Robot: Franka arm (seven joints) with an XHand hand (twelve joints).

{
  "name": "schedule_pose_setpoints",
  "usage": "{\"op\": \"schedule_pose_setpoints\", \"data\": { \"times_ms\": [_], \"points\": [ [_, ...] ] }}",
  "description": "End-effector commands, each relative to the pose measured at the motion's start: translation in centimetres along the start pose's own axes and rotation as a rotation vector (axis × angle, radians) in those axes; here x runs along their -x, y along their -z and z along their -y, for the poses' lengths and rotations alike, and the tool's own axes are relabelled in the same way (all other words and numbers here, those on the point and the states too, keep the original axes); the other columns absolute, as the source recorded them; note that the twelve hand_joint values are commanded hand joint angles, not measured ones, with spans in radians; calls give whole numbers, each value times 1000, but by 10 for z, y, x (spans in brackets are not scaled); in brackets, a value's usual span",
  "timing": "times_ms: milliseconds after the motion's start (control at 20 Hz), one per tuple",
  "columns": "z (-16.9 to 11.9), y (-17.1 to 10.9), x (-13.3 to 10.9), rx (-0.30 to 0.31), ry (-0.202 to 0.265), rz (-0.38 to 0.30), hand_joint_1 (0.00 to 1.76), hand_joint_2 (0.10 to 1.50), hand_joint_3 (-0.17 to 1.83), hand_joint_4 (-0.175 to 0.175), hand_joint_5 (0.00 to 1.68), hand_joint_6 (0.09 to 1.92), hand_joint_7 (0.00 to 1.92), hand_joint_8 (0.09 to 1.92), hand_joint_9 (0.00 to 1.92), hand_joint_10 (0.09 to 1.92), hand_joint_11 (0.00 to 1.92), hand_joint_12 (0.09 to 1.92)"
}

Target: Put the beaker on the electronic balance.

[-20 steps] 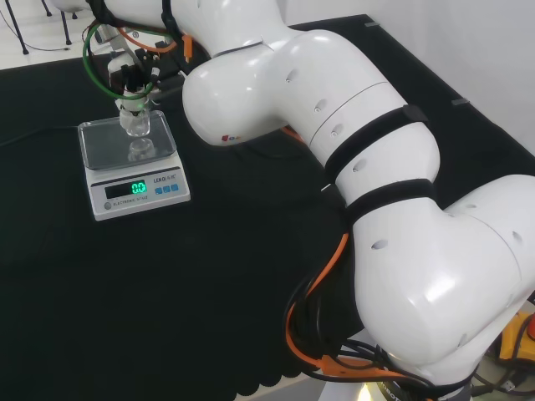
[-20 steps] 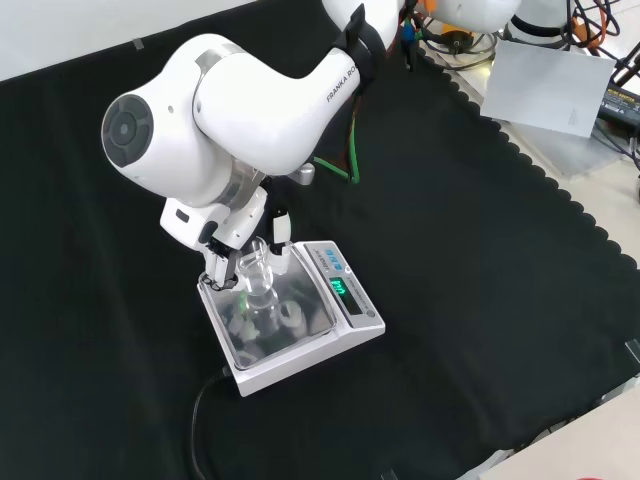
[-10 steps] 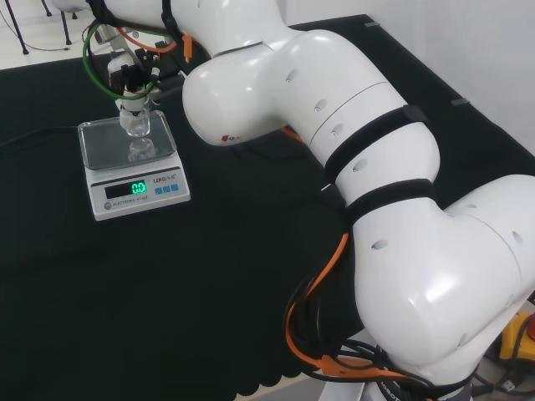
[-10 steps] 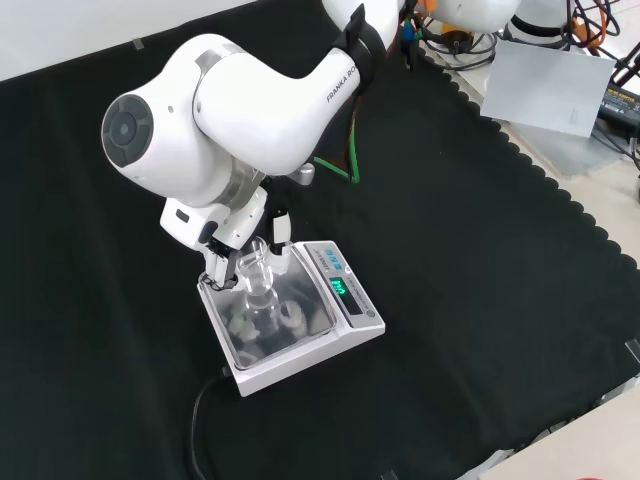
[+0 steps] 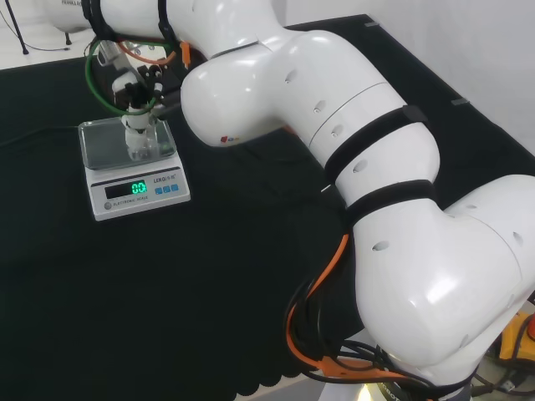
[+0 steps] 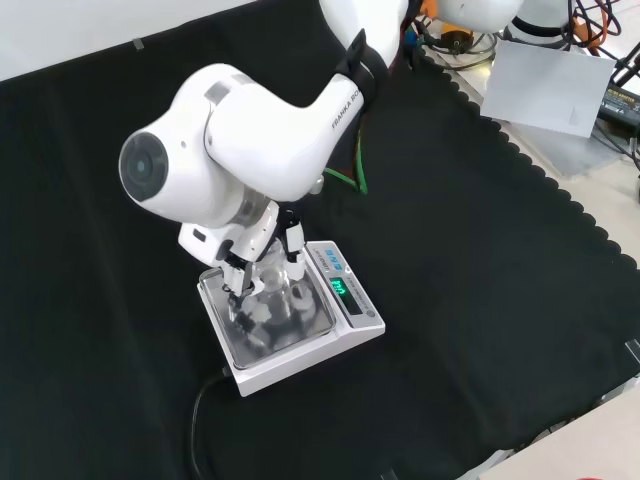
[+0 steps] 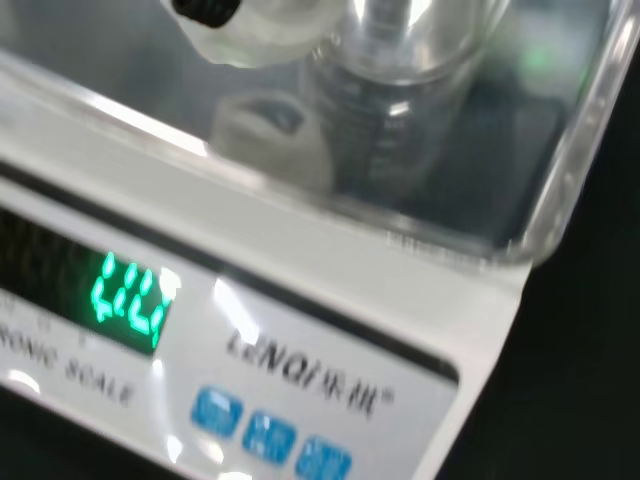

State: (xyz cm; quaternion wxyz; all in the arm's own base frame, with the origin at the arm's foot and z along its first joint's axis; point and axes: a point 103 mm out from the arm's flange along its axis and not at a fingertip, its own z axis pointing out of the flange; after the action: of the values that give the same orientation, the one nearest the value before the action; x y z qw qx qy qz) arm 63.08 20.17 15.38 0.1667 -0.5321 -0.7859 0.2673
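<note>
Hand (image 6: 262,262) sits low over the electronic balance (image 6: 352,310), fingers curled round the beaker (image 6: 271,296) and clamped on it. Beaker = clear glass, upright, above the balance's shiny pan (image 5: 100,142), off-centre toward the display side; in the wrist view its base (image 7: 400,120) looks at or almost at the pan surface, can't tell if it's actually touching. Green display (image 5: 139,187) at the balance's front is lit; digits not readable w/ certainty.

Step in hand, as I judge it: final lowering / set-down. Next move prob. calls for settling the base flat on the pan, then straightening the fingers and lifting straight up w/o tipping the glass.

Surface: black cloth (image 6: 480,300) all round the balance, no other ware near it. A black cable (image 6: 200,420) runs from the balance's near corner in the front view. Beyond the cloth's scalloped edge, farthest from the balance, sit cables and grey equipment (image 6: 550,85).
</note>
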Motion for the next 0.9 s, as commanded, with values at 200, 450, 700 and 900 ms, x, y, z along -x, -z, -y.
{"op": "schedule_pose_setpoints", "data": {
  "times_ms": [200,450,700,900],
  "points": [
    [-4,-26,0,-45,7,-13,1046,1193,-29,-166,596,1196,699,1052,976,922,996,1174],
    [-2,-18,0,-15,8,-18,1003,1157,-170,-139,381,987,465,1005,853,920,871,1263],
    [4,-7,2,-8,9,-1,939,1100,-175,-106,214,772,303,966,597,944,676,1372],
    [13,1,5,-19,16,25,778,929,-173,-25,28,243,30,508,78,833,200,1463]
  ]
}}
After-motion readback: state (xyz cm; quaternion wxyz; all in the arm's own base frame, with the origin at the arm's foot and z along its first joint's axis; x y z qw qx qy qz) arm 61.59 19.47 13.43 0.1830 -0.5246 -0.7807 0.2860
